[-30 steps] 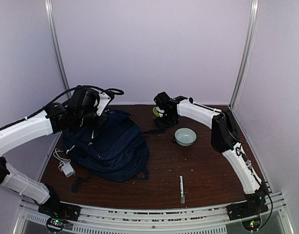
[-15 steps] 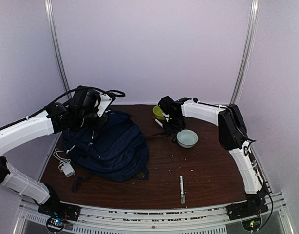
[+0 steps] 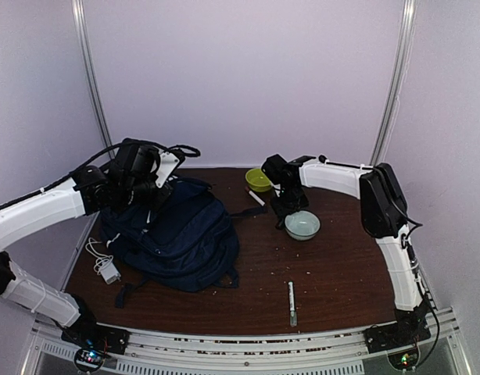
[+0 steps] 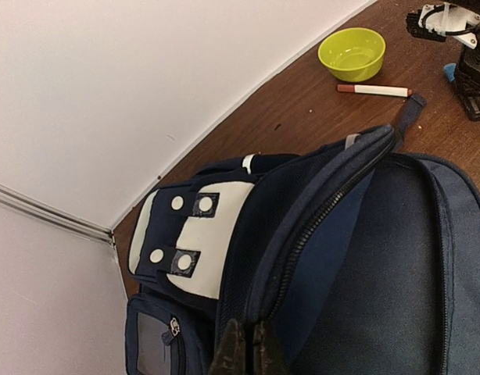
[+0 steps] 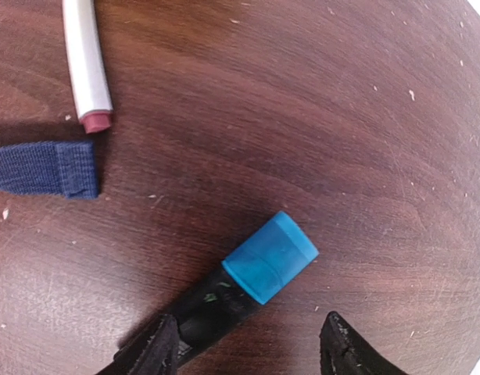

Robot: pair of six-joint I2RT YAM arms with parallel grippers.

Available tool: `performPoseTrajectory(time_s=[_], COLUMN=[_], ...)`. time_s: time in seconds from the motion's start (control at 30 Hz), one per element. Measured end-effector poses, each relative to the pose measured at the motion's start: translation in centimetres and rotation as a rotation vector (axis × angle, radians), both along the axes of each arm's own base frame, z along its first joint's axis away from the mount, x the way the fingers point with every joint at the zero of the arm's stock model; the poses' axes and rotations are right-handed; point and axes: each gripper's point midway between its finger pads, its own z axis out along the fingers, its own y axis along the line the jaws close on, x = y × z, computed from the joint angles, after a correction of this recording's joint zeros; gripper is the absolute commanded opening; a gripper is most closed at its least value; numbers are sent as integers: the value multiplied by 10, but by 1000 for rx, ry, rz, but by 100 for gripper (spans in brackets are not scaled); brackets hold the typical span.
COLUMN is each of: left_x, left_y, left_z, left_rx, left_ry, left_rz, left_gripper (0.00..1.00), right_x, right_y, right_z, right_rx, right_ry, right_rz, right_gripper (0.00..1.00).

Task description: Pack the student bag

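High rear camera overlooks the table (image 3: 334, 273) — close wrist cameras share the marker (image 4: 373, 91).

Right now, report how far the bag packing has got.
Done: the student bag is unzipped, the left fingers pinching its opening's edge. In hand: the right fingers stand open around a blue-capped marker lying on the table, not gripped. Left: that marker, the red-tipped marker, the white pen, the yellow-green bowl, the pale bowl and the charger all lie outside the bag; nothing shows inside it.
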Motion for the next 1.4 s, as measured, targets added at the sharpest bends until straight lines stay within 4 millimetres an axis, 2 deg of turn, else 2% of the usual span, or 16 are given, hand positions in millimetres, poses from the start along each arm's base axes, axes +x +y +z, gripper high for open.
performPoseTrajectory(time_s=[0.17,0.5,0.67,0.8,0.93,1.07,1.17,1.3,1.4], left_x=[0,-2,-1,-1,-1,-1,-1,-2,-1], left_y=[0,3,7,6,6,6,6,4,3], left_z=[0,1,0,0,0,1,1,0,-1], left_rx=[-5,-12,-15,-16,-16,-15,-16,-22,-26], left_ry=[-6,-14,-16,-16,-16,-17,-16,-14,-18], left_rz=[0,2,7,6,6,2,-2,-9,-11], left_gripper=[0,0,0,0,0,0,0,0,0], right_x=[-1,-1,-2,9,21,27,25,18,15], right_y=[4,16,15,17,11,-2,-5,1,12], right_z=[-3,-1,15,30,34,24,7,-20,-18], right_rx=[59,176,199,239,260,258,256,279,304], right_ry=[25,38,7,-35,-51,-36,8,106,133], right_rz=[-21,-68,-83,-110,-154,-198,-211,-202,-182], right_gripper=[67,65,66,67,69,67,57,55,49])
